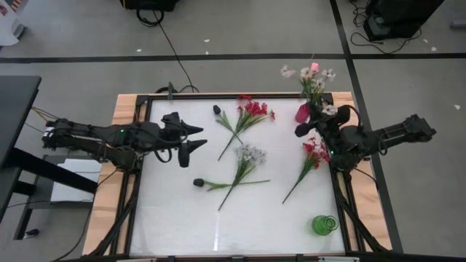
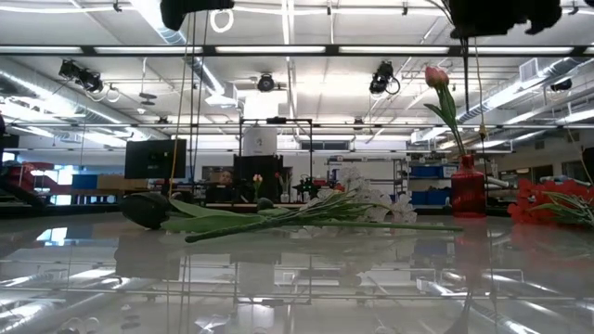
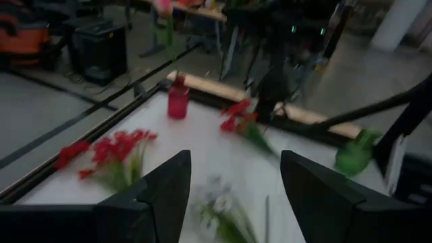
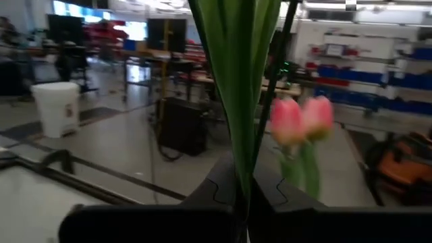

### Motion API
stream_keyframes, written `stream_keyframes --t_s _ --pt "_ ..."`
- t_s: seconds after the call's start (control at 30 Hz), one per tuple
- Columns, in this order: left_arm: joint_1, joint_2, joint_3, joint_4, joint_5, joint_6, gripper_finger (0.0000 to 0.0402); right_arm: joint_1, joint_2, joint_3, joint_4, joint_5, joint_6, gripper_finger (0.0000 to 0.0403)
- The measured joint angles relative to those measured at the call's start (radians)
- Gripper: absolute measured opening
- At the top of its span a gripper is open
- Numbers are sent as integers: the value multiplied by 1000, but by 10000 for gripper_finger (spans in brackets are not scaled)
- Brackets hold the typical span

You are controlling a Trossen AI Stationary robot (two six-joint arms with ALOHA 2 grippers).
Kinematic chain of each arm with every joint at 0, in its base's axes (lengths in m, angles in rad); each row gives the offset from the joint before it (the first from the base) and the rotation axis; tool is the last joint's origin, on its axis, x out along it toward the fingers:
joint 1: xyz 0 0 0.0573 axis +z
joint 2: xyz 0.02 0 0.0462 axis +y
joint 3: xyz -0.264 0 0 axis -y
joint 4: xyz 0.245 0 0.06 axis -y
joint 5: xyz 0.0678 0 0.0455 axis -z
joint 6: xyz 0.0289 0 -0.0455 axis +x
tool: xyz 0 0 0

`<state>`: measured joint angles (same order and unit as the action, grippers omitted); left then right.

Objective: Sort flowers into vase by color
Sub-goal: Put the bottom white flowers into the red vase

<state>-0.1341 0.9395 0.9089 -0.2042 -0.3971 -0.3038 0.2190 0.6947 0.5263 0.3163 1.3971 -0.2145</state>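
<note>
Your right gripper (image 4: 246, 196) is clamped on a green flower stem (image 4: 239, 81) beside the red vase (image 1: 303, 112) at the table's far right corner. Your left gripper (image 1: 195, 137) hovers with fingers apart over the table's left side. Red sprays (image 1: 251, 111), a white spray (image 1: 251, 153) and dark buds (image 1: 198, 183) lie on the white surface.

We see bright, even light from long ceiling lamps (image 2: 306, 51) in the low view, and they glare on the glossy table (image 2: 297, 278). The high view is sharp with soft shadows. Both wrist views are blurred; the near stem (image 4: 236, 81) is out of focus.
</note>
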Motion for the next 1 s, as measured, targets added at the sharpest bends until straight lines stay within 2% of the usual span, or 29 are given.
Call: stream_keyframes --t_s 0.33,0.53,0.63,0.8,1.0 --pt "3 3 0 -42 -12 20 233 -208 -61 -96 12 25 40 14" --pt "3 3 0 -41 -13 23 233 -354 -59 -113 13 12 184 14" --pt "3 3 0 -41 -13 23 233 -417 -58 -113 26 -34 156 14" --pt "3 3 0 -41 -13 28 233 -549 -58 -113 99 -188 107 14" --pt "3 3 0 -41 -13 29 233 -703 -54 -113 132 -311 52 14"
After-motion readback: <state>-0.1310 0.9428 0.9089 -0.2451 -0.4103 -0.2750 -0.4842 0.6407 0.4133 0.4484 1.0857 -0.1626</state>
